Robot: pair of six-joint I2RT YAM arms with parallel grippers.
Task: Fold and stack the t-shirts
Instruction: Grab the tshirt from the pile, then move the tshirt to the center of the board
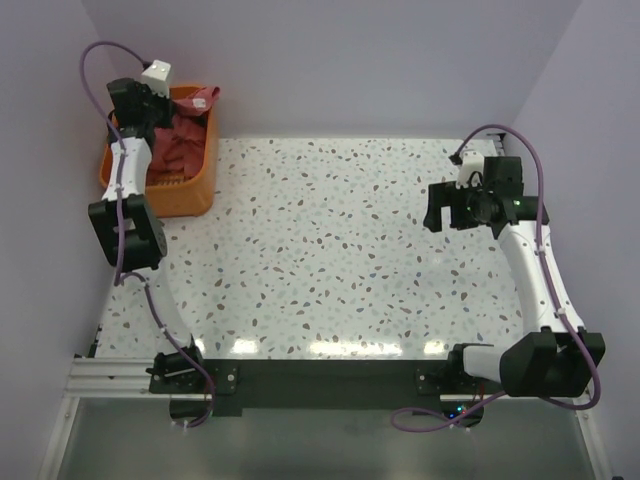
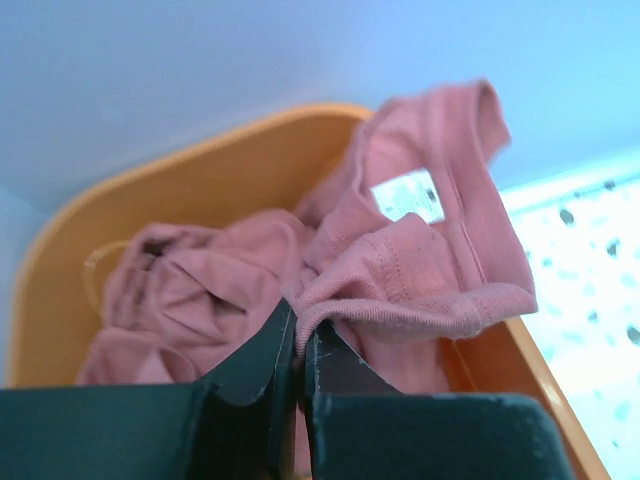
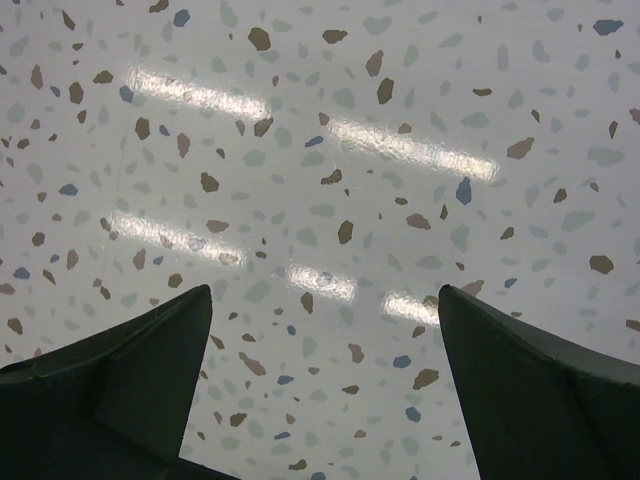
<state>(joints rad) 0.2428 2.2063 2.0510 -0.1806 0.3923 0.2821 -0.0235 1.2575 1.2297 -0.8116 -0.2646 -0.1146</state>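
Note:
The dusty red-pink t-shirts (image 1: 180, 140) lie crumpled in the orange basket (image 1: 190, 195) at the far left of the table. My left gripper (image 1: 165, 118) is over the basket and is shut on a fold of a t-shirt (image 2: 400, 270) near its collar, where a white label (image 2: 408, 195) shows. In the left wrist view the jaws (image 2: 298, 335) pinch the cloth. My right gripper (image 1: 440, 212) is open and empty above the speckled table at the right. In the right wrist view (image 3: 325, 300) only the tabletop shows between its fingers.
The orange basket's rim (image 2: 200, 165) surrounds the cloth. The speckled tabletop (image 1: 330, 250) spreads between the arms. Walls stand close behind and on both sides. A black rail (image 1: 320, 385) runs along the near edge.

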